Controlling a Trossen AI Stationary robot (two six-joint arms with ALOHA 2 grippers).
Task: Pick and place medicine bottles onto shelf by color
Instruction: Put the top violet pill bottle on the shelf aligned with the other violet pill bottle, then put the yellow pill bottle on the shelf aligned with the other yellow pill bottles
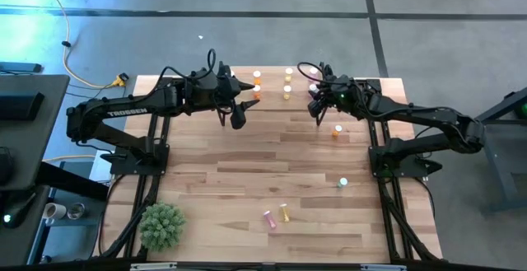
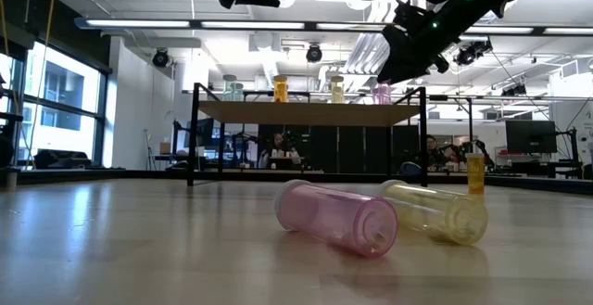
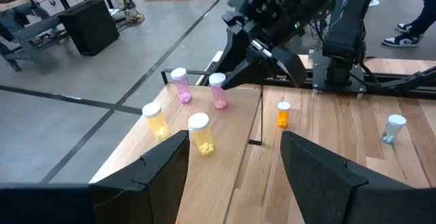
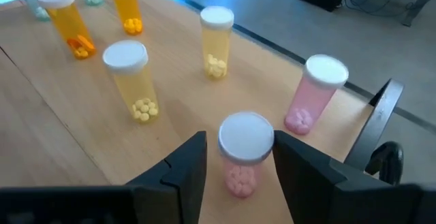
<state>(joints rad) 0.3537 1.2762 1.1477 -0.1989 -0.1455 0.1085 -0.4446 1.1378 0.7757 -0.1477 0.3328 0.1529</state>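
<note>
Right gripper (image 4: 235,166) is over the pink end of the shelf (image 3: 231,169), fingers straddling a pink bottle (image 4: 244,152) that stands upright on the shelf top. Jaws are parted a bit wider than the cap, pads not touching it, so I read this as a release, not a grip: nothing held. A second pink bottle (image 4: 315,91) stands just beside it on the shelf, which is why this one goes here (colour grouping).

Rest of the shelf, moving away from the pinks: two yellow bottles (image 4: 134,80), then two orange bottles (image 4: 65,21), with what looks like green at the far end, partly cut off. All upright, caps up, in pairs by colour.

Left gripper (image 3: 235,166) hovers by the opposite side of the shelf, jaws wide apart, empty. Looks like it's waiting.

Still off the shelf, on the table: an orange bottle (image 1: 337,130) upright just beside it, a green bottle (image 1: 343,182) upright farther out, and a pink bottle (image 1: 269,218) and yellow bottle (image 1: 284,212) lying on their sides, touching or nearly, well away from the shelf. The lying ones will likely roll under a sloppy approach.

Writing: "TROSSEN" reads on the left arm (image 1: 123,110) link. Bottles carry no readable labels.
</note>
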